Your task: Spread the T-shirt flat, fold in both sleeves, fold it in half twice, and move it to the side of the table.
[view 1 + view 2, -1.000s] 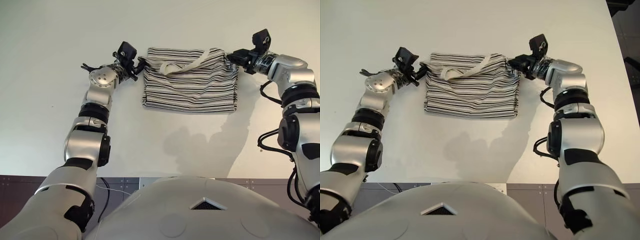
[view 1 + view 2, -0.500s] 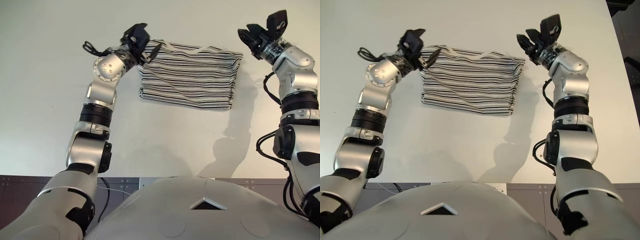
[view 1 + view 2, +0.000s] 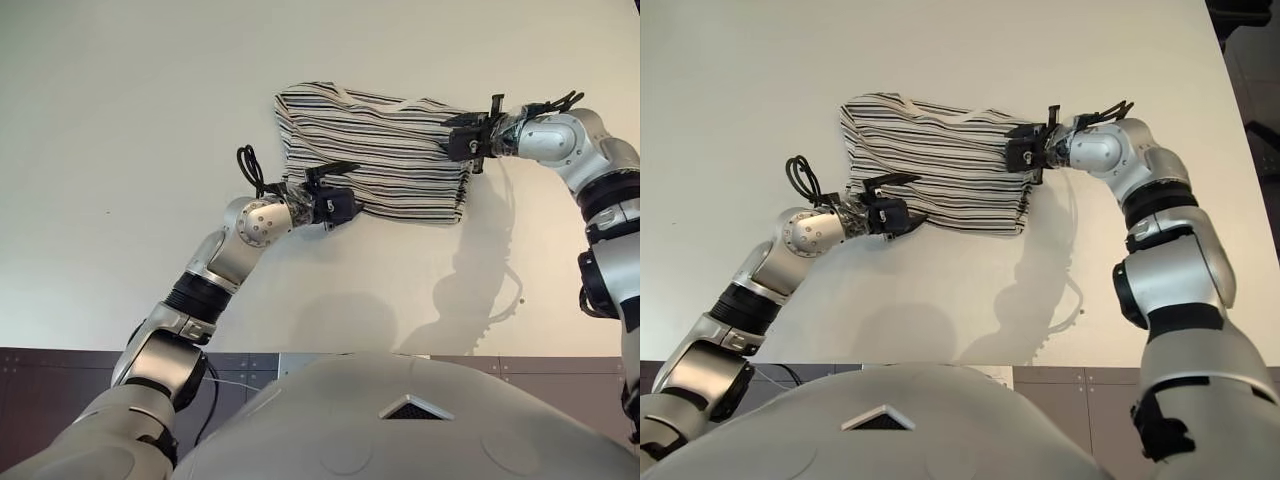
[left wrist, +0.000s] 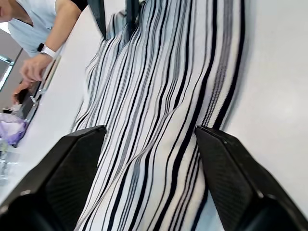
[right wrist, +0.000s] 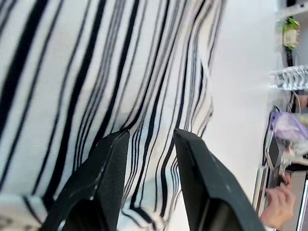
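Folded T-shirt [image 3: 370,150]; left gripper [image 3: 350,190] spread wide at near-left corner; right gripper [image 3: 455,138] seemingly parted at right edge.

We hold our left hand [image 4: 149,134] over the striped T-shirt [image 4: 159,67], its two dark fingers [image 4: 72,168] spread wide. The cloth fills the gap between them and stretches away ahead of the hand. One folded edge runs up to one finger, with bare white worktop [image 4: 274,72] beyond that edge.
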Motion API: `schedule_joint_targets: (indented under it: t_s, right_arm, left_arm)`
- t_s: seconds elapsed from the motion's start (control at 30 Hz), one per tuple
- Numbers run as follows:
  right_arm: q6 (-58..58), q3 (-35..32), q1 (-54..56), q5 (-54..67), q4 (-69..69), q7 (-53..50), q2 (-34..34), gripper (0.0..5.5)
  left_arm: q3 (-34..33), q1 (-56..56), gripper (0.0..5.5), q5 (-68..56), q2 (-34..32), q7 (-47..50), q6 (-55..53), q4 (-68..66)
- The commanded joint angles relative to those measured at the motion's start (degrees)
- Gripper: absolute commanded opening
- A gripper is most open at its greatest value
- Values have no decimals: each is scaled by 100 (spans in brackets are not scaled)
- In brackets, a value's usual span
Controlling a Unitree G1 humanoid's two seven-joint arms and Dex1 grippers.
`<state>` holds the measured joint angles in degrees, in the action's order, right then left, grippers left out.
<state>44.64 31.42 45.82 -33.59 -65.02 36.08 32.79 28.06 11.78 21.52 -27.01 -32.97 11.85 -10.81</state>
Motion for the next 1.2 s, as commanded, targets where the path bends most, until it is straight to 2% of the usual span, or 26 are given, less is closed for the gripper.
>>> schedule_joint_targets:
  t_s: [0.03, 0.1, 0.2, 0.3, 0.43, 0.53, 0.67, 0.8, 0.87, 0.93, 1.07, 1.2]
  right_arm:
    - [-88, 45, -689, 1148, 645, 2726, 245, 170]
    - [-1015, -58, -1088, 2284, 1852, 4016, 328, 170]
    - [-3485, -111, -1477, 3930, 4345, 4919, 461, 170]
    - [-5187, -256, -1531, 4730, 5599, 5156, 446, 170]
    - [-6548, -662, -1521, 5287, 6388, 4583, 111, 170]
    - [-6450, -1207, -1582, 5161, 6601, 3751, -13, 170]
    - [-5226, -1844, -2105, 4592, 6490, 3326, 606, 170]
    - [-4771, -2370, -3406, 4590, 6817, 3372, 1311, 170]
    - [-4672, -2628, -3810, 4584, 6814, 3218, 1457, 170]
    - [-4609, -2798, -3986, 4572, 6734, 3082, 1502, 170]
    - [-4636, -2906, -4041, 4604, 6735, 2950, 1440, 170]
    - [-4642, -2876, -4016, 4608, 6745, 2880, 1381, 170]
  left_arm:
    - [-97, -335, 343, 147, -687, -258, 71, -532]
    - [-261, -354, 343, -88, -933, -409, 404, -365]
    - [-406, 170, 343, -174, -1368, -553, 1148, -781]
    - [-272, 734, 343, 69, -1434, -504, 1660, -1598]
    - [105, 1006, 343, 736, -1706, -141, 2850, -2492]
    - [100, 1100, 343, 842, -2083, 83, 3949, -2697]
    - [-429, 791, 343, -745, -2476, -306, 4275, -1692]
    - [-933, -125, 343, -1679, -2864, -524, 3254, 501]
    - [-944, -895, 343, -2116, -3176, -756, 2736, 1691]
    - [-874, -1750, 343, -1988, -3387, -861, 2519, 2416]
    - [-771, -2925, 343, -1241, -3150, -709, 2076, 2878]
    - [-897, -2984, 343, -789, -2633, -429, 1632, 2772]
